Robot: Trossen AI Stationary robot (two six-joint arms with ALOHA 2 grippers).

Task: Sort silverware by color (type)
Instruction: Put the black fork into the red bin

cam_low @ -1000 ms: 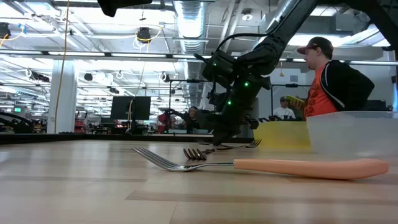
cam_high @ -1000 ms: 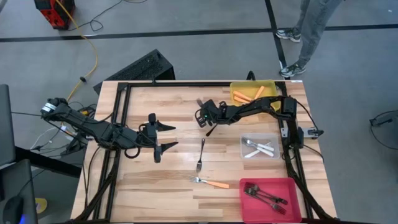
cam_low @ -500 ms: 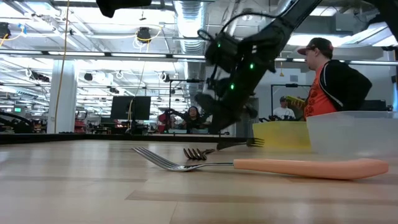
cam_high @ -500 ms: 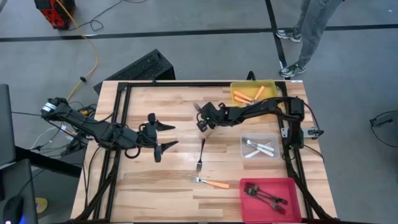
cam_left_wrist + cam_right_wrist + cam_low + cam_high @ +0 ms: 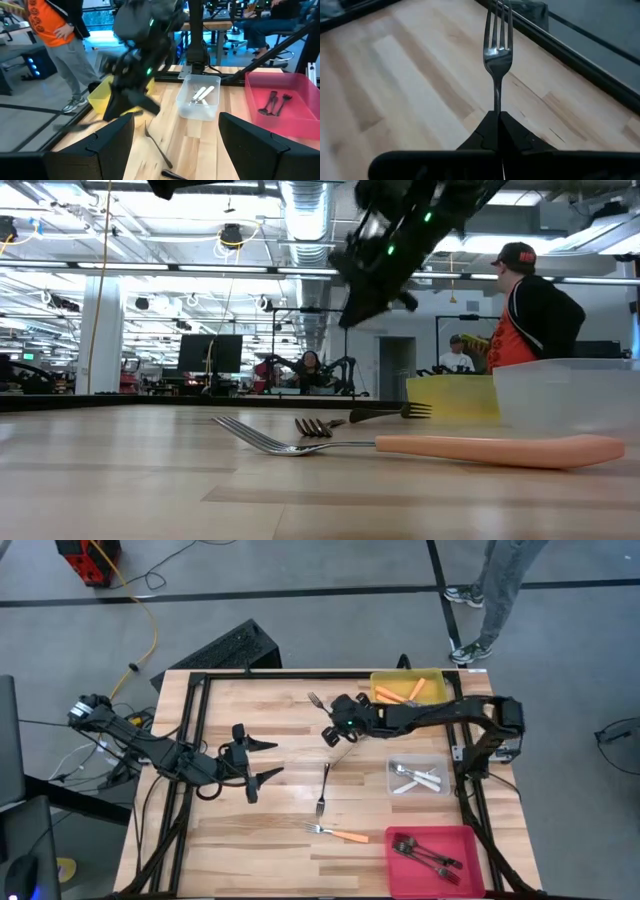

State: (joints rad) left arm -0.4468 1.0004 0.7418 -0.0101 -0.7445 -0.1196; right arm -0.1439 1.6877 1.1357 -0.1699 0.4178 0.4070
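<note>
My right gripper [image 5: 333, 723] hangs above the middle of the table, shut on a dark metal fork [image 5: 497, 45] whose tines [image 5: 313, 698] point toward the far left. In the low view the gripper [image 5: 365, 280] is high over the wood. Another dark fork [image 5: 323, 790] and an orange-handled fork [image 5: 338, 833] lie flat on the table nearer the front. My left gripper [image 5: 268, 760] hovers open at the table's left, with nothing between its fingers [image 5: 115, 142]. My right gripper pinches the fork's slim shaft just behind the tines [image 5: 496, 102] between its two shut fingertips. The fork runs on forward in line with the fingers, tines away from the wrist. It is lifted clear of the table and slants down.
A yellow bin [image 5: 432, 678] with orange-handled forks stands at the far right. Below it come a clear bin [image 5: 392, 768] with pale forks and a red bin [image 5: 470, 860] with dark forks. A black frame [image 5: 200, 690] runs along the table's edges. A person stands beyond the far right corner.
My right gripper has risen from just above the table to well above it, carrying the fork, and has tipped more level. It has stayed shut on the fork, which now hangs clear of the wood.
</note>
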